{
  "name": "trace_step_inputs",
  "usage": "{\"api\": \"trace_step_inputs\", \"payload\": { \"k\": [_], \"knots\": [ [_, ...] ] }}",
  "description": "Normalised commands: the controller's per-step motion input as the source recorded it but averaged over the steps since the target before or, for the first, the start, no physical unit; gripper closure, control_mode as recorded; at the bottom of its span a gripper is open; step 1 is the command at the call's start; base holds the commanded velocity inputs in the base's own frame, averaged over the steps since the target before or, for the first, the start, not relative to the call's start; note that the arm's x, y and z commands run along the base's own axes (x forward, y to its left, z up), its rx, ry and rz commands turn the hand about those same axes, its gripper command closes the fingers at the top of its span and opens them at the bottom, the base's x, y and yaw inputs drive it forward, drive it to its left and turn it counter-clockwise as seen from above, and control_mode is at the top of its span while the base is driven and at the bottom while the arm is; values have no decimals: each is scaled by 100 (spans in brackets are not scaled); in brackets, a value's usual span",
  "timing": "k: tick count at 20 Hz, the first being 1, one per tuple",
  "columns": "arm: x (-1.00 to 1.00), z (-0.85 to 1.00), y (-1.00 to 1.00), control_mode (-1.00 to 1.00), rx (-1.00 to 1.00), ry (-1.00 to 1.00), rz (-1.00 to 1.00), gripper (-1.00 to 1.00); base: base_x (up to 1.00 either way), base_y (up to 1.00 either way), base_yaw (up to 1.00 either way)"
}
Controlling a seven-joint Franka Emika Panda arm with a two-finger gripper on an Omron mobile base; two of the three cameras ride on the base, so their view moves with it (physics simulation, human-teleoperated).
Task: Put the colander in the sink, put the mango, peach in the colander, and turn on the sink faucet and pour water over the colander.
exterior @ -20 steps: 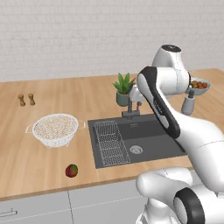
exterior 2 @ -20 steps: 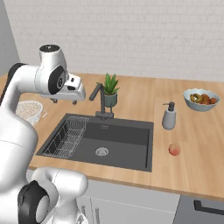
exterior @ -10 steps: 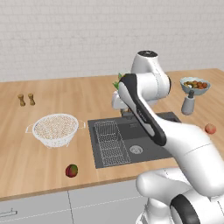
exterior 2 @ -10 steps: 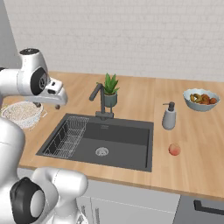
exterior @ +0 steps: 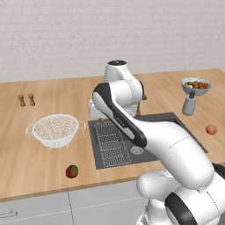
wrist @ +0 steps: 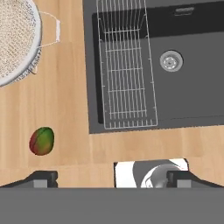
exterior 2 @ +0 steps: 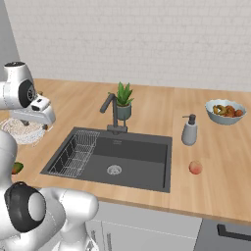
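The white mesh colander [exterior: 56, 129] sits on the counter left of the sink [exterior: 163, 124]. Closer to the front edge lies the red-green mango [exterior: 72, 171]. The peach [exterior: 211, 129] rests on the counter right of the basin. My gripper [exterior 2: 35, 122] hangs above the left part of the sink [exterior 2: 137, 159], looking down. In the hand view its fingertips [wrist: 41, 178] stand far apart with nothing between them, so it is open, with the colander [wrist: 15, 39] upper left, the mango [wrist: 42, 141] lower left, and the silver drain [wrist: 171, 60]. The faucet [exterior 2: 112, 110] shows no water.
A wire rack [wrist: 127, 70] lies in the sink's left part. A potted plant [exterior 2: 123, 100] stands behind the faucet. A soap dispenser [exterior 2: 189, 131] and a grey-blue fruit bowl [exterior 2: 225, 112] stand at the right. Two small shakers [exterior: 26, 100] stand at the back left.
The arm has swung left, from over the sink's middle to above its left part. Fruit and colander have not moved.
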Motion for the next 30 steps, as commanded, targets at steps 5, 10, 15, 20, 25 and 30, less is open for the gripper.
{"api": "trace_step_inputs", "payload": {
  "k": [5,10,15,20,25,30],
  "knots": [
    [9,-50,38,-100,0,2,-6,-100,0,0,0],
    [33,-27,38,-100,2,-3,-7,-100,0,0,0],
    [43,-19,35,-100,9,-2,-12,-100,0,0,0],
    [29,-21,35,-100,8,0,-19,-100,0,0,0],
    [24,-10,30,-100,3,0,-20,-100,0,0,0],
    [33,-13,25,-100,0,3,-17,-100,0,0,0]
  ]
}}
